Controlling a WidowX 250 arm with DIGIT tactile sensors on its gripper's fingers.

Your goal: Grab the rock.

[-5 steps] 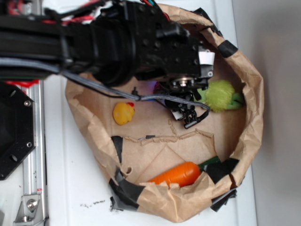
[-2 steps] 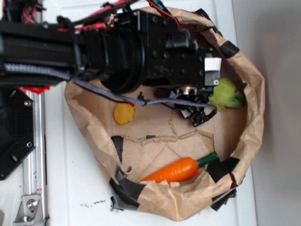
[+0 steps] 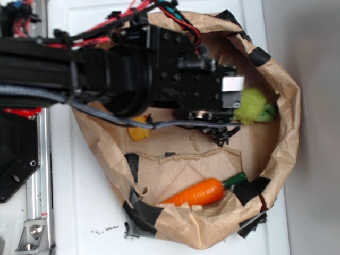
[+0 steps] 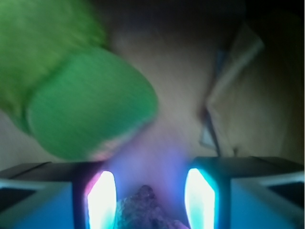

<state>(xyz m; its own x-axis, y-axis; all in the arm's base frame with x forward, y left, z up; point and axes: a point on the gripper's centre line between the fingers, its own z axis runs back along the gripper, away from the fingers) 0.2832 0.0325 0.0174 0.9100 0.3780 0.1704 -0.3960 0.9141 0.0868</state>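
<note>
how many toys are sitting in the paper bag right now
3 toys are clearly visible: the yellow duck at the left, partly hidden under the arm; the green plush at the upper right; the carrot along the bottom edge. The arm may hide more.

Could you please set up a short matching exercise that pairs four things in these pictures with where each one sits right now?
Things:
1. rock
2. carrot
3. yellow duck
4. green plush toy

Places:
A. partly hidden under the arm, at the bag floor's left side
B. low between the two lit fingers of the gripper
C. beside the gripper, near the bag's right wall
D. along the bag's lower wall, away from the arm

Pairs: 1-B, 2-D, 3-A, 4-C
</note>
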